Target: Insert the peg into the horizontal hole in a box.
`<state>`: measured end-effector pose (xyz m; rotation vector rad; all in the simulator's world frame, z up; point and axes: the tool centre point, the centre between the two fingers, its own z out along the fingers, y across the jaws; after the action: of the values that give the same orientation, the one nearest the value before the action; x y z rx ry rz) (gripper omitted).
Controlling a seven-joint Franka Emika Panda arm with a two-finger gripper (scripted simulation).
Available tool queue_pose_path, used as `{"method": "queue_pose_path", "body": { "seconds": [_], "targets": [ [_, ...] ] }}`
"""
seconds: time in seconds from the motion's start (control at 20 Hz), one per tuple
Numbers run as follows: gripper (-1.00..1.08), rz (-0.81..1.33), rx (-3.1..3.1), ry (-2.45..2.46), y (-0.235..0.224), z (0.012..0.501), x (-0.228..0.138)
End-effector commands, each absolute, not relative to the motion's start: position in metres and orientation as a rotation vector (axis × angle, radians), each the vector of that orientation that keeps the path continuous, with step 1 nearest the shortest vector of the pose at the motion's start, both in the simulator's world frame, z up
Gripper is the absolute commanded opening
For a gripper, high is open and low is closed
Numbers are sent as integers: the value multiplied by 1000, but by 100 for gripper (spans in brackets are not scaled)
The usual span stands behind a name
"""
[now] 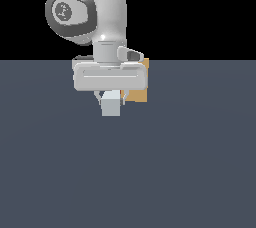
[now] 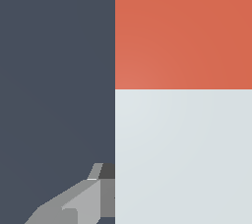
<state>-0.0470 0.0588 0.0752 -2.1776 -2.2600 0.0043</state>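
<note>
In the exterior view the arm [image 1: 107, 12] reaches down from the upper left, and its gripper [image 1: 111, 97] hangs over the dark grey floor [image 1: 128, 172]. Between the fingers sits the peg [image 1: 111, 104], seen end-on as a pale grey-white block whose near face looks toward the camera. The fingers press against its two sides, so the gripper is pinching the peg. Directly behind the hand, and partly hidden by it, stands the box [image 1: 139, 94], a tan block of which only a strip along the exterior view's right shows, beside and above the peg. The hole in its face is covered by the hand and the peg, so I cannot tell how the peg stands to it.

In the wrist view the peg [image 2: 183, 154] fills much of the frame: a broad grey-white stretch meeting its red-orange end [image 2: 183, 29] along a straight line. One grey finger [image 2: 78, 201] lies against the peg's pale side. The dark floor [image 2: 54, 70] fills the rest.
</note>
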Motion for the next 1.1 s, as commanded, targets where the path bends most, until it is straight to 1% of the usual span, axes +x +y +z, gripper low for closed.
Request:
{"method": "queue_pose_path", "body": {
  "seconds": [0.0, 0.55, 1.05],
  "targets": [
    [-100, -1, -2226, -2216, 74, 83, -48],
    [-100, 0, -2358, -2075, 121, 100, -49],
    [-100, 0, -2388, -2042, 132, 103, -47]
  ]
}}
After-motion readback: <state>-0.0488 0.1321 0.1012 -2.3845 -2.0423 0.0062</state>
